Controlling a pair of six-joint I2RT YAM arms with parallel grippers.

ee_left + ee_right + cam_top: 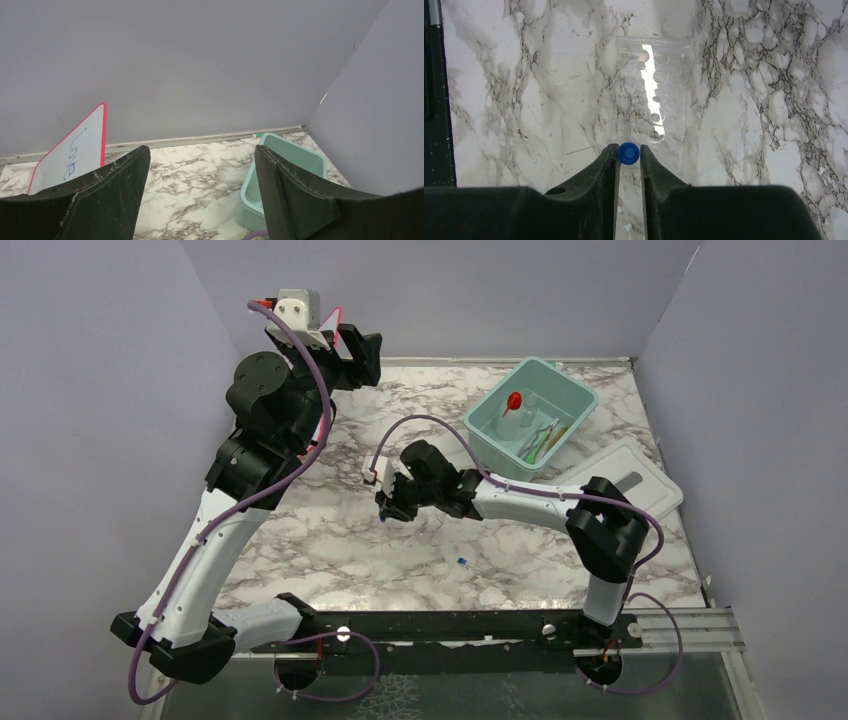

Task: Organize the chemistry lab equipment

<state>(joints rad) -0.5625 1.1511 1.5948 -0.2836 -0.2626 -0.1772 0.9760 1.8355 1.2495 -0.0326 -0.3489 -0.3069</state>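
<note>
My right gripper [628, 150] is shut on a blue-capped clear tube [628, 153], seen end-on between the fingertips, just above a clear plastic rack [654, 95] with several round holes lying on the marble. In the top view this gripper [390, 504] hangs low over the table's middle. A second blue-capped tube [462, 562] lies loose on the marble nearer the arm bases. The red funnel [513, 400], a small clear glass vessel [527, 412] and thin tools lie in the teal tub [572, 388]. My left gripper [362, 348] is open and empty, raised high at the back left.
The tub's white lid [640, 472] lies flat right of the tub. The pink-edged whiteboard [75, 150] leans on the back wall at the left. The tub also shows in the left wrist view [305, 155]. Grey walls close in the back and both sides.
</note>
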